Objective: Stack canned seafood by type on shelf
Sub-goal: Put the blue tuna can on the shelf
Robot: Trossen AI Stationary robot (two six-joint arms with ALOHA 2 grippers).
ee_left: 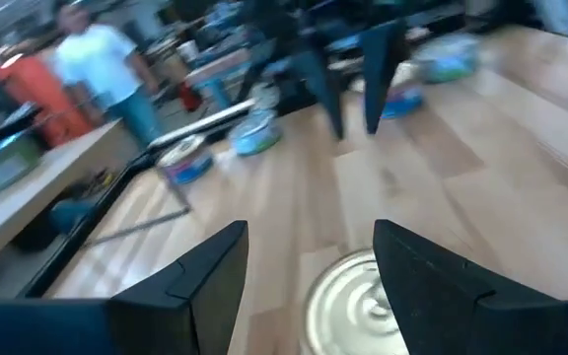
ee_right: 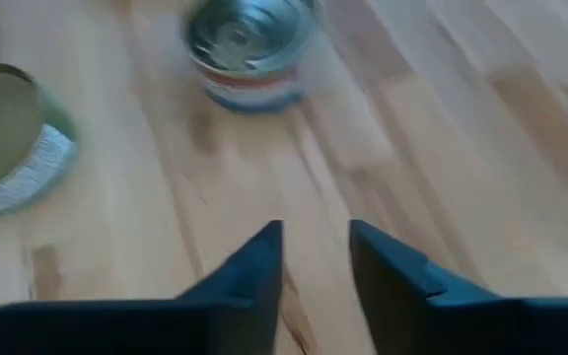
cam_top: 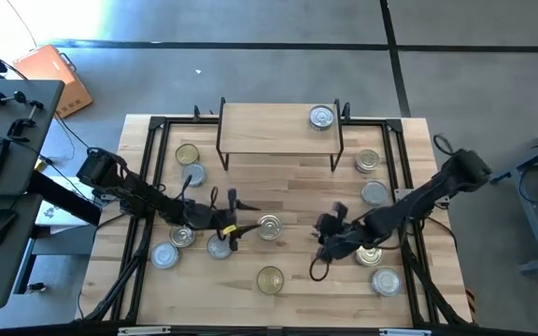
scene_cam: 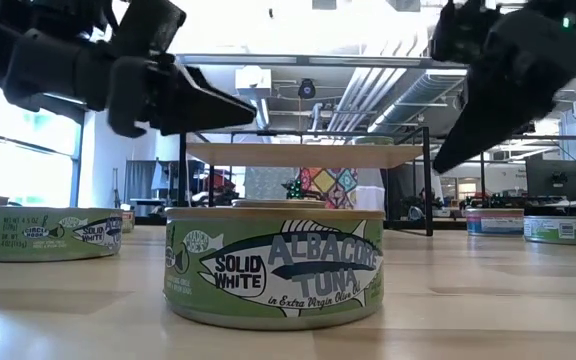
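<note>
Green-label albacore tuna tin [scene_cam: 274, 264] is sitting nearest the low camera, on the tabletop [cam_top: 297, 187]. Left gripper [cam_top: 231, 213] is reaching low toward mid-table, jaws spread, empty, beside a silver tin [cam_top: 270, 227]. Right gripper [cam_top: 326, 236] is angling inward, jaws slightly parted, empty. One tin [cam_top: 321, 117] is resting on the shelf [cam_top: 264, 126].

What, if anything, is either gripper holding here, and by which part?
Nothing is held. The left gripper is open above a silver tin, not touching it. The right gripper has a narrow gap with only bare table between its fingers.
</note>
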